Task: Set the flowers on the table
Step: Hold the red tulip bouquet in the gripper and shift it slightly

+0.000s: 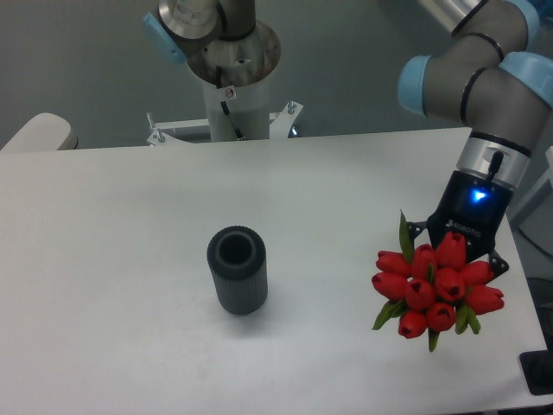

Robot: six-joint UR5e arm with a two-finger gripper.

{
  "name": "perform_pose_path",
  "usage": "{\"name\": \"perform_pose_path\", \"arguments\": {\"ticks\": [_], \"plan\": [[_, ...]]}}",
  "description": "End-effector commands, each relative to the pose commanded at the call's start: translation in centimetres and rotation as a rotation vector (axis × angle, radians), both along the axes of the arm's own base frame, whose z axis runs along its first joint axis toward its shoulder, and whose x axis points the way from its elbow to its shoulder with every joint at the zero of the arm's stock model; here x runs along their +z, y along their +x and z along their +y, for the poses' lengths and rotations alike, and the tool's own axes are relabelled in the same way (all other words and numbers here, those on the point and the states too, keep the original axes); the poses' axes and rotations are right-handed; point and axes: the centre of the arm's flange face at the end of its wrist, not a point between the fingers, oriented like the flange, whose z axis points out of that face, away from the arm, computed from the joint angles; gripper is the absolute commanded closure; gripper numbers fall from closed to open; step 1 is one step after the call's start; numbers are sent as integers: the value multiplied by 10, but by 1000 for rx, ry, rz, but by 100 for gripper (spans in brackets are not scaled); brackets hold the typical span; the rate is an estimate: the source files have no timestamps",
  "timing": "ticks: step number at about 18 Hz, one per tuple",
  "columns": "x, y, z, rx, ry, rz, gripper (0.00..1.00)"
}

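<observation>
The gripper (456, 251) is seen at the right side of the table (112, 259), its fingertips hidden behind the flowers (436, 287), so how far it is opened cannot be told, but the bunch is held. The red buds are massed directly below and in front of it, above the table's right edge. Small white lettering on the gripper body is too blurred to be read. A dark ribbed vase (237, 270) stands upright, well apart to the left.
</observation>
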Motion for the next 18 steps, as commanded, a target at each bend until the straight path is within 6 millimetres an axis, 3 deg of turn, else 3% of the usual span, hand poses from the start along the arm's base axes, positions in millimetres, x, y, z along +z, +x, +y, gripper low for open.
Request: {"name": "perform_pose_path", "arguments": {"ticks": [5, 18], "plan": [[0, 8, 12, -14, -14, 13, 72], [10, 2, -2, 16, -112, 123, 72]]}}
